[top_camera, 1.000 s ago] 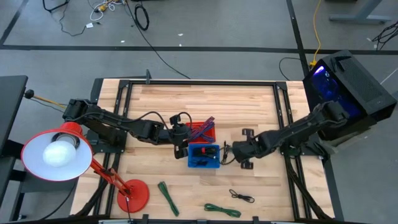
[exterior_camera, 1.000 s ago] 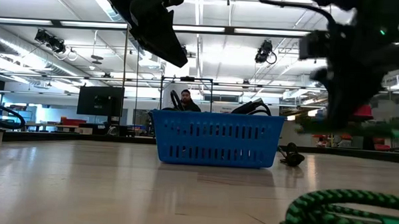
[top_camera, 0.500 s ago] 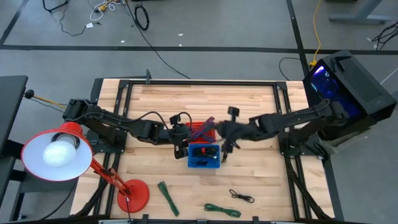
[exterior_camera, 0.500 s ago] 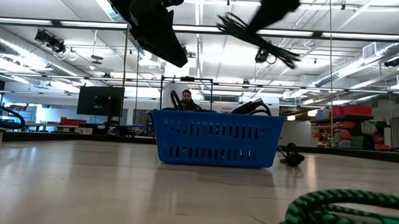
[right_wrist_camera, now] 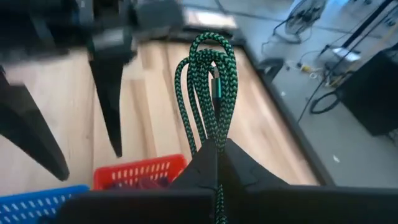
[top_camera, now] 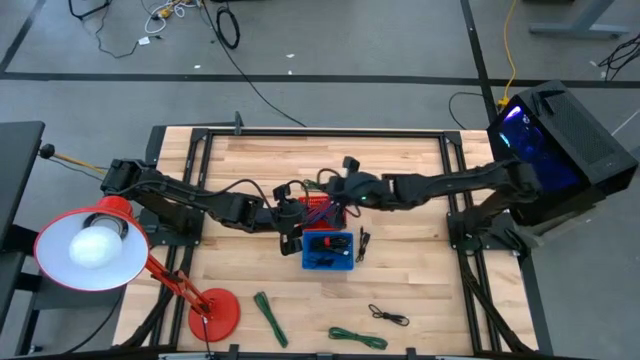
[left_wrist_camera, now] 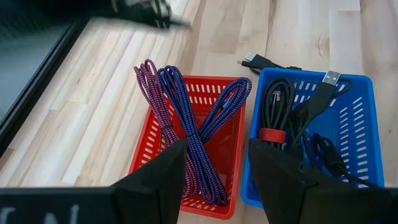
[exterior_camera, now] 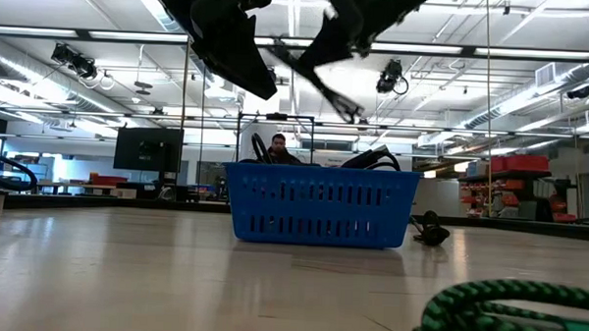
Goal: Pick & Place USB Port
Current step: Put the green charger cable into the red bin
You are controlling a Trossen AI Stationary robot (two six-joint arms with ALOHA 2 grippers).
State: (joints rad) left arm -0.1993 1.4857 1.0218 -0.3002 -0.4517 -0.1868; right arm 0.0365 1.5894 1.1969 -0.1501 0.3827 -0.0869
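Above the wooden desk (top_camera: 400,160), a green braided cable (right_wrist_camera: 208,87) is clamped in the right fingers (right_wrist_camera: 214,158) over the red basket (top_camera: 322,211), while the left fingers (left_wrist_camera: 214,180) are held apart.

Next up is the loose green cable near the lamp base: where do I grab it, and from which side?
Judging from above, grip the green cable at its middle, coming straight down with the jaws across it. It lies flat as a narrow diagonal bundle with bare table on both sides, clear of the lamp base.

Wooden table (top_camera: 400,160), baskets, seemingly loose cables
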